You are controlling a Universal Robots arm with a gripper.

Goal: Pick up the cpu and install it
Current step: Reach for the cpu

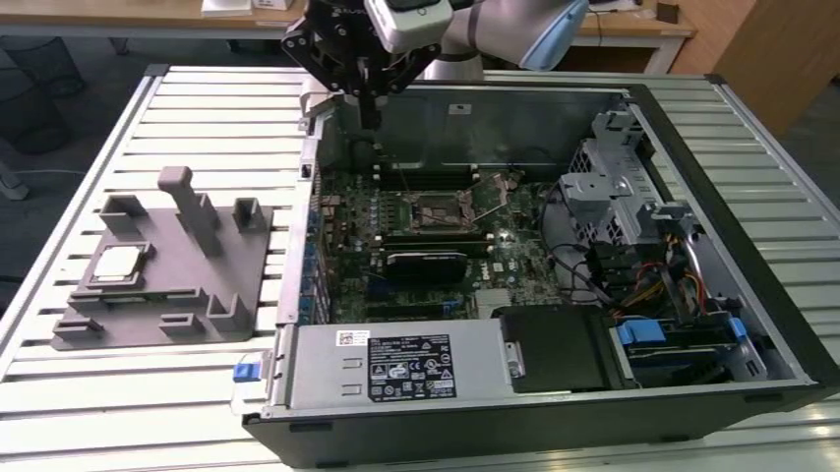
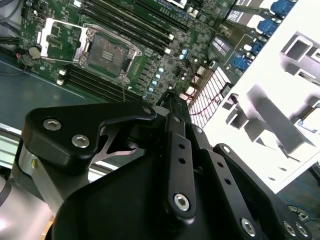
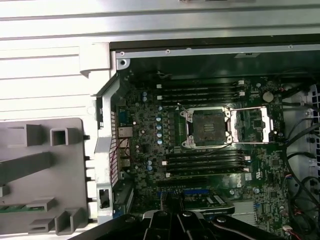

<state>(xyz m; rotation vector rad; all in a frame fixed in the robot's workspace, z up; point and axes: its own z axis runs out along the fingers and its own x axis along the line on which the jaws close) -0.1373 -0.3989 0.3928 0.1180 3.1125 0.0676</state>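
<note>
resting in a recess of the matte grey plastic tray (image 1: 197,295), the square silver-topped cpu (image 1: 118,264) is seen; the black gripper (image 1: 372,120), jaws closed together and empty, is held over the open metal case (image 1: 525,418).

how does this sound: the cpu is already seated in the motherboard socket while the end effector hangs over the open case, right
Not quite. The cpu is not in the socket: the exterior view shows it lying on the grey tray beside the case, and the socket stands empty in the first wrist view. The end effector does hang over the open case.
</note>
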